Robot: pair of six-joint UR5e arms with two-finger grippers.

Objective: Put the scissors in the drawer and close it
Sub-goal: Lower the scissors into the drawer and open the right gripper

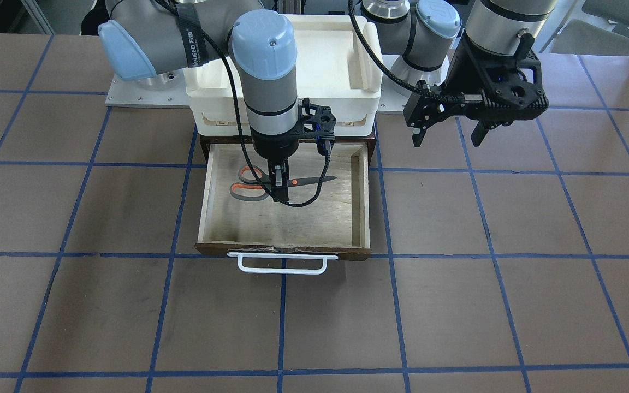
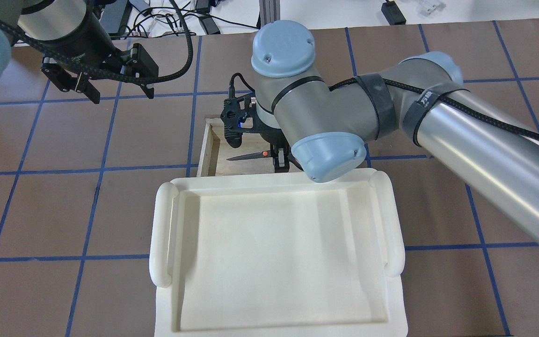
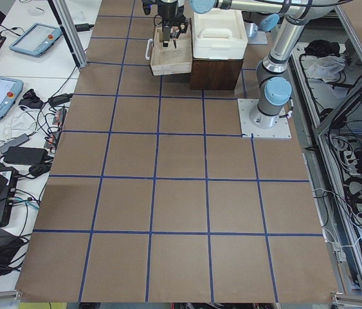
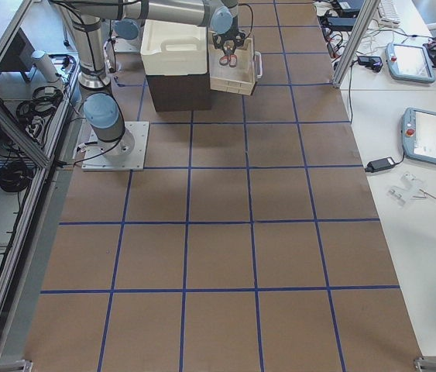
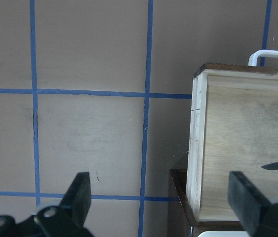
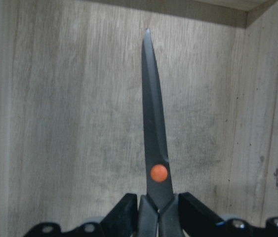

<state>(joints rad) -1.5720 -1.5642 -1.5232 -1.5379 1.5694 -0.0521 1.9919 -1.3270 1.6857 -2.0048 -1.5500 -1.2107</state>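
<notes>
One shallow wooden drawer with white wire handle (image 1: 292, 226) stands pulled out. We note left gripper (image 1: 447, 141) spread wide beside it, probably waiting to push. Right gripper (image 1: 279, 188) pinches small grey-orange scissors (image 6: 153, 138) behind the pivot, above the drawer, ready for release.

Arms (image 2: 484, 154) silver-grey tubes; joint caps (image 2: 283, 47) pale blue, screwed; cables (image 2: 522, 128) black, braided; strap (image 2: 426, 110) black, white lettering; left gripper (image 1: 447, 142), right gripper (image 1: 279, 194) black.
</notes>
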